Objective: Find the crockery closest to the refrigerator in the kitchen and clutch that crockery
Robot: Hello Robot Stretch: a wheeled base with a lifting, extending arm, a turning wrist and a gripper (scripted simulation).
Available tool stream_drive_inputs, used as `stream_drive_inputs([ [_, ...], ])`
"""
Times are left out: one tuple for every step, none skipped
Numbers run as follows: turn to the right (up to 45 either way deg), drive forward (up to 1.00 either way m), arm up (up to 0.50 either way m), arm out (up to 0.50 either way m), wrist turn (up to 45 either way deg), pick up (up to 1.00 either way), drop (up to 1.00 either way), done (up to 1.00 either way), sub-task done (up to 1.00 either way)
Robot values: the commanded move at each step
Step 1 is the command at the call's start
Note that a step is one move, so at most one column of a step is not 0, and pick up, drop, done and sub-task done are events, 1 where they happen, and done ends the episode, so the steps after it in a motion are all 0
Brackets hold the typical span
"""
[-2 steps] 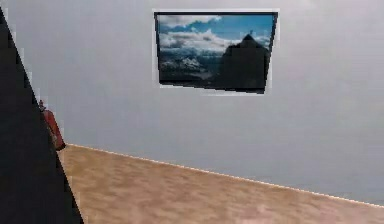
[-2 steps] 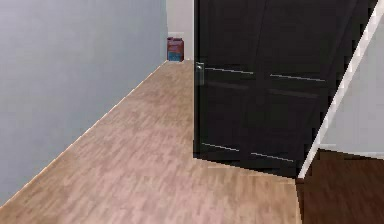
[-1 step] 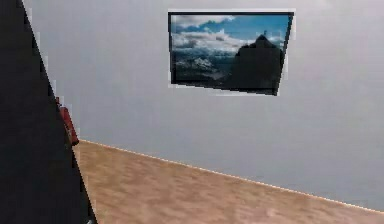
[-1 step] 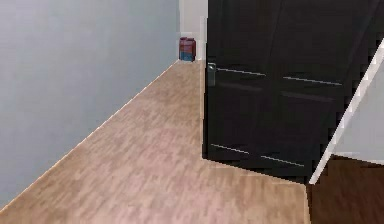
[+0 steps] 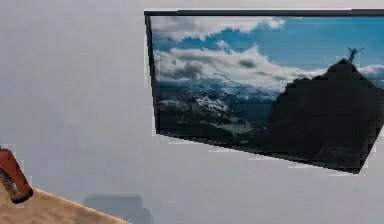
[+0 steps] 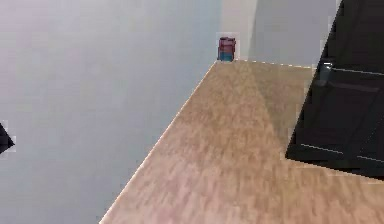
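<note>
"Crockery by the refrigerator: where was it at that moment?"

"I could not tell. I faced a pale wall [image 5: 70, 90] with a big landscape picture [image 5: 265, 85] on it, mountains under cloud, and nothing before me had the shape of a plate or a cup. I judged I was at the searching step, with the grasp not yet begun."

"Anything promising out to the arm's side?"

"A wooden floor [image 6: 230, 150] ran along the wall to a far corner, where a small red and teal thing [image 6: 227, 48] stood on the floor against the wall. It was too small for me to name. At that view's right stood a tall black unit [image 6: 345, 90], cut off by the edge. Whether it was the refrigerator, a cabinet or a door I couldn't say."

"And your jaws?"

"How they stood, and whether they had anything in them, I could not tell."

"So what did the next move call for?"

"In my judgement, turning the base away from the wall and driving toward that black unit until I could make out what it was and what stood nearest it. Only with the refrigerator found could I pick the closest dish."

"Anything else hard to read?"

"A reddish-brown thing [image 5: 12, 175] at the forward view's lower left, cut by the edge, beside a patch of light wood surface [image 5: 50, 210]. I couldn't name it."
</note>
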Motion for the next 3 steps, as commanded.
stream_drive_inputs([
  [-45.0, 0.0, 0.0, 0.0, 0.0, 0.0, 0.0, 0.0, 0.0],
  [-21.0, 0.0, 0.0, 0.0, 0.0, 0.0, 0.0, 0.0, 0.0],
  [0.0, 1.0, 0.0, 0.0, 0.0, 0.0, 0.0, 0.0, 0.0],
])
